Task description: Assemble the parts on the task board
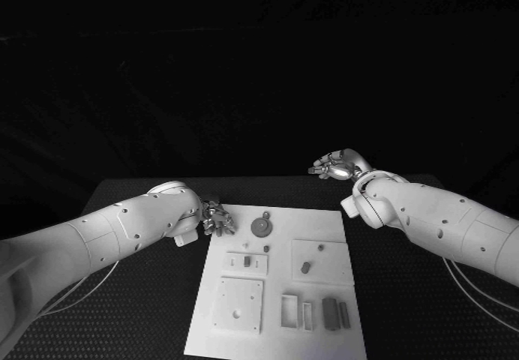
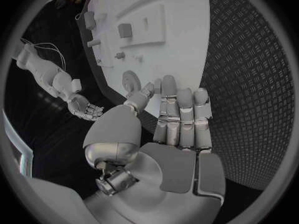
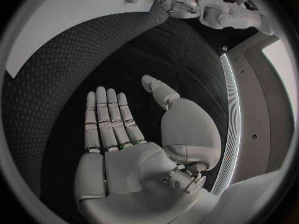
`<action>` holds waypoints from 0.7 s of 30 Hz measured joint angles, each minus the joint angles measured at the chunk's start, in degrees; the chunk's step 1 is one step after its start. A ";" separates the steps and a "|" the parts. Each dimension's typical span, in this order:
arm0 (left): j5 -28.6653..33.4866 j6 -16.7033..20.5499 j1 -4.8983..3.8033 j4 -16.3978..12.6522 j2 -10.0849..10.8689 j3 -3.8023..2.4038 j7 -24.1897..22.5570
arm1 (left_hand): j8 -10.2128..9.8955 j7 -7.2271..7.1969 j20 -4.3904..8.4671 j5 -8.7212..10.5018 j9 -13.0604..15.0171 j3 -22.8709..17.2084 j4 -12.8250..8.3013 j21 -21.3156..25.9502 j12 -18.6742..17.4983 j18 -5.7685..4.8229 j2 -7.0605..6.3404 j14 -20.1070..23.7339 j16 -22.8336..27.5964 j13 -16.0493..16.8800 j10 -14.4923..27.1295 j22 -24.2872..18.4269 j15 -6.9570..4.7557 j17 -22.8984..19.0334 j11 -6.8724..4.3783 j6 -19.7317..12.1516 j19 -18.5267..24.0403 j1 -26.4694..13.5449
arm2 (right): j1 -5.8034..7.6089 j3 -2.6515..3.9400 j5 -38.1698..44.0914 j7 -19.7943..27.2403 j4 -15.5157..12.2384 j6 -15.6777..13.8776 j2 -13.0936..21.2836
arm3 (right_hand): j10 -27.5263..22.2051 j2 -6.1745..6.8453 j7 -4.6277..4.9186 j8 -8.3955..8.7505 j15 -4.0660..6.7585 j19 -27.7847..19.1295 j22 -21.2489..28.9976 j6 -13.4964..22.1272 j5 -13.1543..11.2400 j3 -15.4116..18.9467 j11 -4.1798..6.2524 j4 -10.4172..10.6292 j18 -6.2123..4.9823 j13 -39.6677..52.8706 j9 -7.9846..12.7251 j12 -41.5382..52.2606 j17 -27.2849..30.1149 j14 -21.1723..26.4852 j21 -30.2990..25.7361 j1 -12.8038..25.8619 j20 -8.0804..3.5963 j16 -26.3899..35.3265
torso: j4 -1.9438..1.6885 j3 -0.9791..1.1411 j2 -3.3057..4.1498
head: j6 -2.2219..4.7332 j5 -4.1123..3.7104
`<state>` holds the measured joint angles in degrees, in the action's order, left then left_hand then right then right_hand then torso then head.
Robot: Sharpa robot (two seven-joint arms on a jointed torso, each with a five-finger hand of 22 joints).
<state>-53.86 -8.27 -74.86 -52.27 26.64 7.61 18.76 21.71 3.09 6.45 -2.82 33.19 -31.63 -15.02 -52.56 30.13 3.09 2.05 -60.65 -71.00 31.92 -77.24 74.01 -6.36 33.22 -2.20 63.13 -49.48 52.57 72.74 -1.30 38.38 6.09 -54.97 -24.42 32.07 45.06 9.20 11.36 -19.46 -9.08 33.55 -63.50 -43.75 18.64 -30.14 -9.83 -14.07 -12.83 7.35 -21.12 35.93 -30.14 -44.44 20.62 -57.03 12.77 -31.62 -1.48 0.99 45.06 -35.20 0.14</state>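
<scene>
**Two hands empty beside the task board**

Two hands show, neither holding anything; the left hand (image 1: 214, 219) sits at the far left corner of the task board (image 1: 276, 330), its fingers (image 2: 181, 112) straight and side by side with the thumb tip close to the index fingertip, reaching over the board's edge; the right hand (image 1: 340, 166) hovers beyond the board's far right corner, over the dark surface (image 1: 411, 300), palm flat and fingers (image 3: 106, 117) extended (nothing lies in it).

The small parts are hard to make out: a round disc part (image 1: 261, 224) lies near the far edge, close to the left hand; a small peg part (image 1: 306, 266) sits on a square plate at the right; narrow bar parts (image 1: 330, 313) lie near the board's near right, their long axes running away from the robot.

The board itself lies lengthwise away from the robot; its near edge shows at the very bottom of the frame.
</scene>
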 measured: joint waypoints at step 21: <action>3.59 4.29 -1.43 -12.90 8.57 0.15 2.18 | 0.03 -0.87 0.61 -2.23 -0.02 0.12 -0.15 -1.12 0.88 0.01 0.42 -1.82 -1.55 1.79 -1.87 0.94 -0.99 0.58 -0.80 1.90 -2.66 -0.29 | -0.01 0.00 -0.04 0.00 -0.10 0.01 0.74 | 0.00 0.00 0.00 0.00 0.01 0.00 -0.05 0.00 0.00 0.00 0.00 0.00 0.00 -0.11 0.05 0.00 0.05 0.00 0.00 0.00 0.00 -0.21 | -0.01 0.06 -0.04 | -0.02 0.31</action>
<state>-50.28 -3.98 -76.29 -65.17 35.21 7.76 20.93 21.74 2.22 7.06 -5.06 33.17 -31.51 -15.17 -53.68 31.01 3.09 2.47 -62.47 -72.55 33.71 -79.11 74.95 -7.34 33.79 -3.00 65.03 -52.14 52.28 72.74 -1.30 38.33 6.10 -55.07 -24.42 32.81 45.06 9.20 11.36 -19.46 -9.07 33.55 -63.55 -43.75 18.64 -30.14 -9.83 -14.07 -12.84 7.24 -21.07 35.93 -30.09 -44.45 20.62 -57.03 12.77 -31.84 -1.49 1.05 45.02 -35.22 0.44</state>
